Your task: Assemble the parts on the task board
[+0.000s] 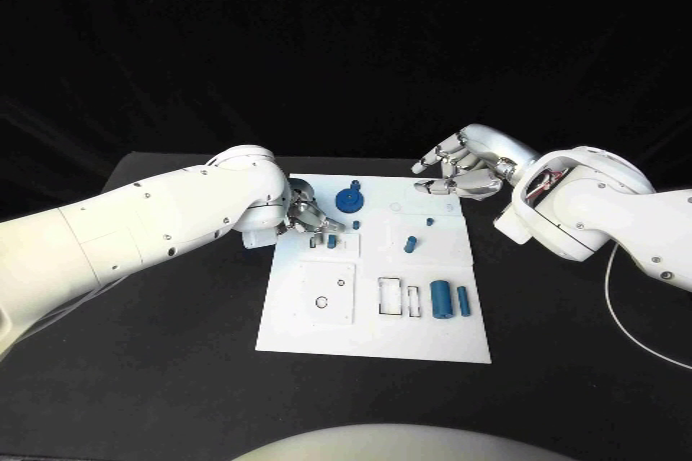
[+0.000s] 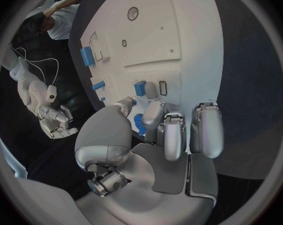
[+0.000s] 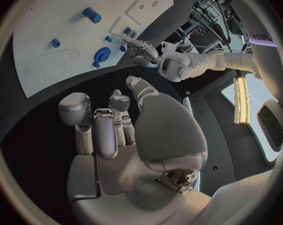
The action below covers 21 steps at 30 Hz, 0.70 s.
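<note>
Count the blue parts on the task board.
7: knob at the far edge, peg below it, small piece by the left robot hand, dot and short cylinder mid-board, block and long cylinder front right. That hand may hide more.

- Black table (image 1: pixel 159 381), matte, spreading out on every side of the work area.
- Black backdrop (image 1: pixel 346 61) behind the table's far edge, dark and featureless.
- Thin white cable (image 1: pixel 623 316), curving down over the tabletop near the right edge.
- Bright strip light (image 3: pixel 241 100), glowing in the room off to one side, as seen from the right wrist.
</note>
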### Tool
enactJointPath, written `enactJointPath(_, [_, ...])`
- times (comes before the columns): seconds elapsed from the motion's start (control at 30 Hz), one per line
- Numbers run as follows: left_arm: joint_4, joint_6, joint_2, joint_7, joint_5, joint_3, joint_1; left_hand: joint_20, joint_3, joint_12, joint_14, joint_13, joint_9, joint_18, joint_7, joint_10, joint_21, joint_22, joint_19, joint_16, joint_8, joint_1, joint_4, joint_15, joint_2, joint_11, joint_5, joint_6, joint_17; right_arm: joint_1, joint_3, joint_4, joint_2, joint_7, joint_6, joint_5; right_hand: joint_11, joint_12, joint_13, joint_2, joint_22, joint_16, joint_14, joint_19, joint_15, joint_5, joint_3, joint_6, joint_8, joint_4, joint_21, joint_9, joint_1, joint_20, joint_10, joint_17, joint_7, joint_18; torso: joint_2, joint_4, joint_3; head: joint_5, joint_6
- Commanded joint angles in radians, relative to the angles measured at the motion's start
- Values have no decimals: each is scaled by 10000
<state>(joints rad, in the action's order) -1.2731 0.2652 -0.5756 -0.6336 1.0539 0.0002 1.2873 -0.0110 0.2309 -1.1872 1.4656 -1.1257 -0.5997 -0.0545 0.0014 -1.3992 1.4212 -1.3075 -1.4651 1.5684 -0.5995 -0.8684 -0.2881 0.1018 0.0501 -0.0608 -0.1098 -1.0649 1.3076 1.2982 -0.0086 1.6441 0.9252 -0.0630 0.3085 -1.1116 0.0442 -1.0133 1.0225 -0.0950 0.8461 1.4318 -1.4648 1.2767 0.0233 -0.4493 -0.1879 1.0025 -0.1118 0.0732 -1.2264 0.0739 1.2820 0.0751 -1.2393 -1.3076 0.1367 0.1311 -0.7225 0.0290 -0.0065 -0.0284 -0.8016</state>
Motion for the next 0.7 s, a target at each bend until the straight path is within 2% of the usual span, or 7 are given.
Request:
enactJointPath(0.03, [-12, -462, -8, 201, -198, 12, 1, 90, -110, 16, 1052, -17, 16, 71, 0, -79, 34, -822, -177, 24, 15, -21, -18, 89, -57, -7, 51, -49, 2632, -7, -1, -11, -5, -4, -108, -39, 20, 40, -9, 4, -9, -35, -592, -21, 64, -57, 7, 38, -49, 72, 41, -16, -123, -11, 53, -376, -8, -16, -4, 8, 7, -5, 1])
enactJointPath(0.23, [-83, -380, -148, 187, -230, 44, 2, 93, -261, 26, 1052, -16, 18, 69, -2, -79, 24, -816, -175, 24, 12, -66, -4, 91, -80, -9, 99, -47, 2632, -12, -9, -29, -12, -3, -119, -39, 20, 40, -9, 4, -9, -35, -592, -21, 64, -57, 7, 38, -49, 72, 41, -16, -123, -11, 53, -376, -8, -16, -3, -1, 2, -9, -4])
enactJointPath(0.37, [-291, 14, -395, 59, -234, 200, 33, 87, -521, 384, 1052, 345, 28, 18, 46, 135, -152, -625, -74, 24, 57, -442, 56, 78, -143, 33, 20, 129, 2632, -14, -14, -31, 8, -6, -119, -39, 20, 40, -9, 4, -9, -35, -592, -21, 64, -57, 7, 38, -49, 72, 41, -16, -123, -11, 53, -376, -8, -16, 0, -1, 3, -26, 21])
enactJointPath(0.4, [-340, 51, -455, 37, -235, 242, 49, 79, -558, 641, 1052, 616, 34, -9, 84, 294, -250, -516, -16, 24, 93, -632, 129, 67, -123, 53, -61, 250, 2632, -14, -15, -31, 14, -8, -117, -39, 19, 40, -10, 1, -14, -37, -592, -23, 65, -67, 7, 38, -50, 79, 44, -16, -126, -11, 54, -373, -9, -15, 1, 2, 6, -23, 31])
enactJointPath(0.5, [-469, 67, -647, -4, -294, 370, 184, 15, -680, 1516, 1052, 1530, 54, -107, 247, 913, -612, -126, 201, 24, 226, -1253, 267, -28, -128, 205, -360, 733, 2632, -15, -17, -35, 28, -17, -109, -39, 18, 40, -12, -4, -20, -41, -591, -27, 65, -82, 7, 39, -52, 90, 49, -16, -131, -11, 56, -370, -10, -14, 11, 18, 8, -17, 62])
enactJointPath(0.57, [-456, 49, -712, 0, -405, 419, 346, -83, -725, 2033, 1052, 2068, 230, -176, 489, 1338, -910, 190, 379, 24, 588, -1590, 292, -171, -132, 381, -414, 1346, 2632, -15, -18, -45, 33, -20, -102, -39, 17, 43, -15, -1, -27, -40, -591, -29, 66, -86, 4, 39, -52, 90, 53, -16, -127, -11, 58, -372, -11, -13, 18, 24, 4, -14, 104])
enactJointPath(0.7, [-109, 117, -659, 43, -581, 461, 665, -274, -902, 2304, 1052, 2412, 558, -231, 757, 1661, -1150, 413, 504, 24, 1000, -1931, 184, -376, -100, 618, -413, 1800, 2632, -16, -21, -75, 30, -27, -92, -39, 15, 52, -25, 4, -30, -42, -591, -31, 67, -93, -5, 37, -52, 89, 55, -17, -116, -12, 64, -371, -12, -12, 9, 18, -12, -55, 189])
